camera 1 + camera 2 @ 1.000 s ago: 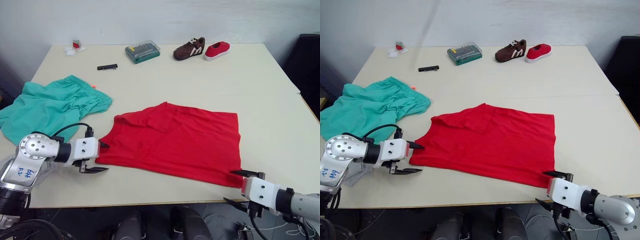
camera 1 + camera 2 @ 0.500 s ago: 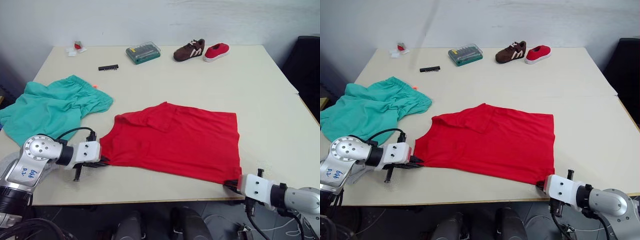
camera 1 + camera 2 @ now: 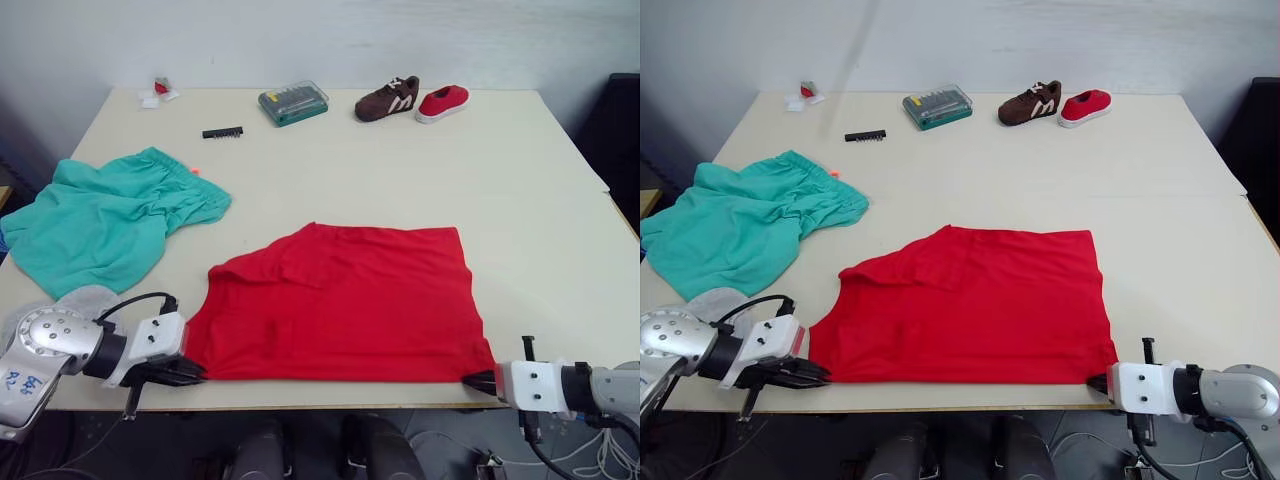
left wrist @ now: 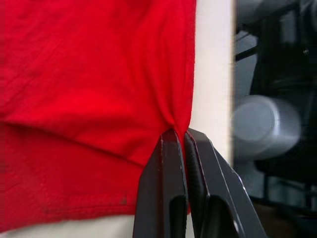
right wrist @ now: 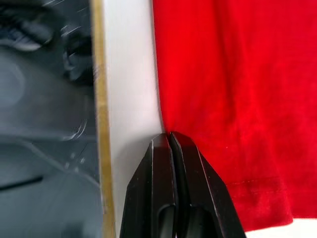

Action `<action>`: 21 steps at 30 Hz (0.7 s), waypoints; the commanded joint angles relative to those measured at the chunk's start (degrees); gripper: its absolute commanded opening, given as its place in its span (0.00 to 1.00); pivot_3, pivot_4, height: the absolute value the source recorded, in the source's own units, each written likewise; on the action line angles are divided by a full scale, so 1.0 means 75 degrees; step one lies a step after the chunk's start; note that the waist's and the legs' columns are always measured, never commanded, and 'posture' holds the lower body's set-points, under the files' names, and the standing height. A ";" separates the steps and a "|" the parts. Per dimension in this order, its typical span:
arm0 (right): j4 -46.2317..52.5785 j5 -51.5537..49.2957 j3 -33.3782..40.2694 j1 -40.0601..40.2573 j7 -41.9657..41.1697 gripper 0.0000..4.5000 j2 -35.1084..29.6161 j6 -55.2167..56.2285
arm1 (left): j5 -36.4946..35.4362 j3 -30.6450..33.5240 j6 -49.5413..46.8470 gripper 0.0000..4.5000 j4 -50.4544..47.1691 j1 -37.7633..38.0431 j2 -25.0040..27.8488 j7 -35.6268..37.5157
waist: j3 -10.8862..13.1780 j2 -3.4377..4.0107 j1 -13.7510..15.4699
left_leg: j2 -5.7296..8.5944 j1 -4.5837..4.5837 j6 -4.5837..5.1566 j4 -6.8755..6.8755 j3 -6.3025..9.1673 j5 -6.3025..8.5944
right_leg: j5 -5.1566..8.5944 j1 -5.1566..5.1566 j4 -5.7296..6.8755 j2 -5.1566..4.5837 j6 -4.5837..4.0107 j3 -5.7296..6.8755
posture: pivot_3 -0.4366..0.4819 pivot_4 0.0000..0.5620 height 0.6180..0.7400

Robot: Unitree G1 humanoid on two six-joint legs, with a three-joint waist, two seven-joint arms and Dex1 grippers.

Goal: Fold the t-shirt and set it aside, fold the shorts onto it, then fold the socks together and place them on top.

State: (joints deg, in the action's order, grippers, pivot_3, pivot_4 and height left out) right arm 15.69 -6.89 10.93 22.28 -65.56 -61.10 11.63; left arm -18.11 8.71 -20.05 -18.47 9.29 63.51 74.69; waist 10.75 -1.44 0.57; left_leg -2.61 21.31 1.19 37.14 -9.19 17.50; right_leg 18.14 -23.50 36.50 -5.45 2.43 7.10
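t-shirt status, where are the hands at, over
Left hand shut on t-shirt near-left corner, right hand shut on near-right corner. T-shirt flat at the table's near edge. Shorts clear to the left.

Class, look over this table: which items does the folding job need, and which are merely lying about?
Needed for the job: the t-shirt, pinched at its near corners by the left gripper and right gripper; the shorts; a grey sock.

Lying about: the brown shoe, red shoe, green bit case, black bit strip.
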 commanded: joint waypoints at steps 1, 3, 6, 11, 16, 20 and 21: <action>-0.0017 -0.0697 0.0285 0.0430 -0.0790 0.00 -0.0283 -0.0353 | 0.0108 0.0629 0.0126 0.01 -0.0457 0.0788 0.0114 -0.0053 | 0.0002 0.0005 0.0031 | 0.0000 0.0000 0.0002 0.0001 -0.0001 0.0008 | 0.0005 0.0001 -0.0002 0.0000 0.0004 0.0000 | 0.48 0.27 1.00; 0.0048 -0.0754 0.0340 0.0442 -0.0714 0.00 -0.0237 -0.0434 | 0.0250 0.0699 0.0277 0.01 -0.0377 0.0903 0.0060 -0.0215 | 0.0003 0.0004 0.0058 | -0.0004 -0.0002 0.0001 0.0002 0.0000 0.0013 | 0.0010 0.0003 -0.0004 0.0004 0.0000 0.0002 | 0.48 0.27 1.00; 0.0065 -0.0801 0.0337 0.0427 -0.0680 0.00 -0.0170 -0.0476 | 0.0461 0.0628 0.0553 0.01 -0.0058 0.0820 0.0071 -0.0403 | 0.0005 0.0008 0.0090 | -0.0004 -0.0002 0.0035 0.0005 0.0000 0.0032 | 0.0010 0.0002 -0.0001 0.0004 -0.0004 0.0002 | 0.48 0.27 1.00; -0.0076 -0.0636 0.0289 0.0332 -0.0501 0.00 -0.0066 -0.0345 | 0.0293 0.0636 0.0519 0.01 0.0029 0.0790 -0.0021 -0.0494 | 0.0009 0.0016 0.0094 | -0.0006 -0.0004 0.0035 0.0005 -0.0001 0.0030 | 0.0008 0.0001 0.0000 0.0003 -0.0017 0.0002 | 0.48 0.27 1.00; -0.0200 -0.0541 0.0396 0.0339 -0.0381 0.00 -0.0043 -0.0246 | 0.0033 0.0635 0.0252 0.01 -0.0139 0.0862 -0.0123 -0.0493 | 0.0010 0.0018 0.0079 | -0.0008 -0.0004 0.0035 0.0002 -0.0001 0.0029 | 0.0009 0.0000 0.0002 0.0004 -0.0018 0.0002 | 0.48 0.27 1.00; -0.0296 -0.0531 0.0438 0.0337 -0.0354 0.00 -0.0036 -0.0076 | -0.0350 0.0734 -0.0253 0.01 -0.0328 0.0941 -0.0063 -0.0368 | 0.0010 0.0018 0.0085 | -0.0007 -0.0005 0.0034 0.0006 -0.0002 0.0028 | 0.0008 0.0002 0.0002 0.0004 -0.0017 0.0003 | 0.48 0.27 1.00; -0.0318 -0.0534 0.0456 0.0332 -0.0336 0.00 -0.0022 -0.0024 | -0.0466 0.0772 -0.0435 0.01 -0.0367 0.0974 -0.0021 -0.0315 | 0.0010 0.0017 0.0083 | -0.0006 -0.0005 0.0034 0.0007 -0.0002 0.0028 | 0.0008 0.0002 0.0003 0.0004 -0.0016 0.0003 | 0.48 0.27 1.00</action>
State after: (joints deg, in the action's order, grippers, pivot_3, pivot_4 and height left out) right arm 14.41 -11.75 11.83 24.60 -68.60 -61.78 10.93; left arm -19.75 12.56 -21.37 -19.87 16.16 62.66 71.49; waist 10.83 -1.31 1.19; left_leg -2.66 21.28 1.44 37.20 -9.20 17.70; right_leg 18.20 -23.48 36.53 -5.42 2.31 7.12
